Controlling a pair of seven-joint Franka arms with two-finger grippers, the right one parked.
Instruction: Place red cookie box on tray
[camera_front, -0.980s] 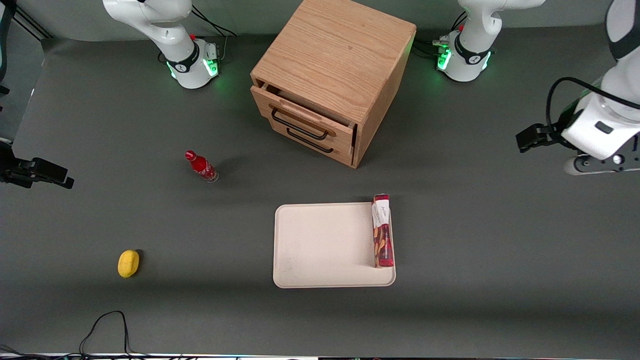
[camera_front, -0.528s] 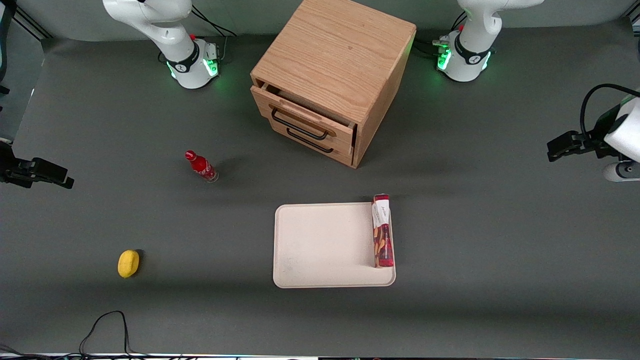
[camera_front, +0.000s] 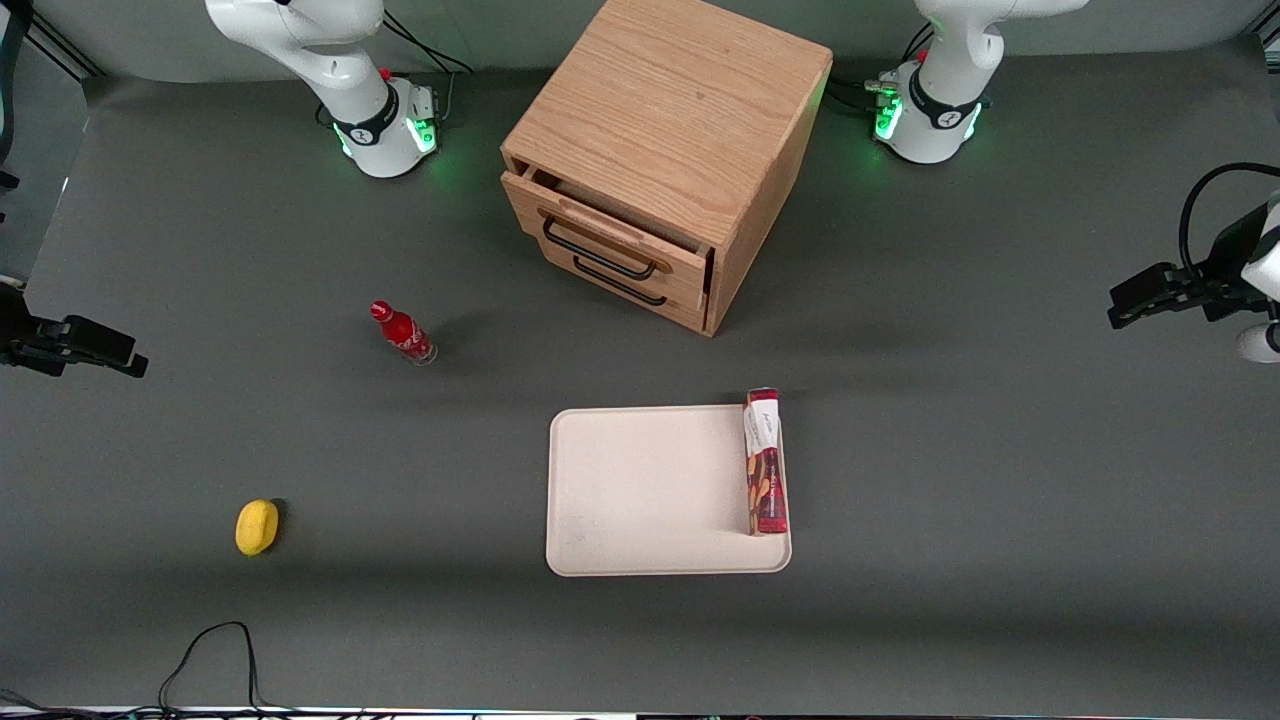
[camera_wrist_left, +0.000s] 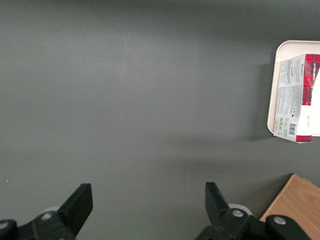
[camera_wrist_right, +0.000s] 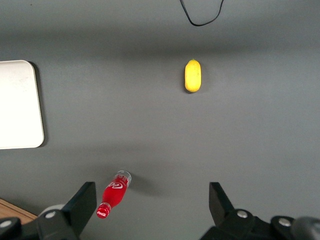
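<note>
Red cookie box (camera_front: 765, 462) unmoved; gripper (camera_wrist_left: 147, 202) farther off.

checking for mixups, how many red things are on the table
2: the red cookie box lies along the tray edge; a small red bottle stands toward the parked arm's end. The open end effector hovers far off, empty.

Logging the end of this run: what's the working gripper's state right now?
Left gripper: open and holding nothing, out toward the working arm's end of the table, away from the red cookie box on the tray.
</note>
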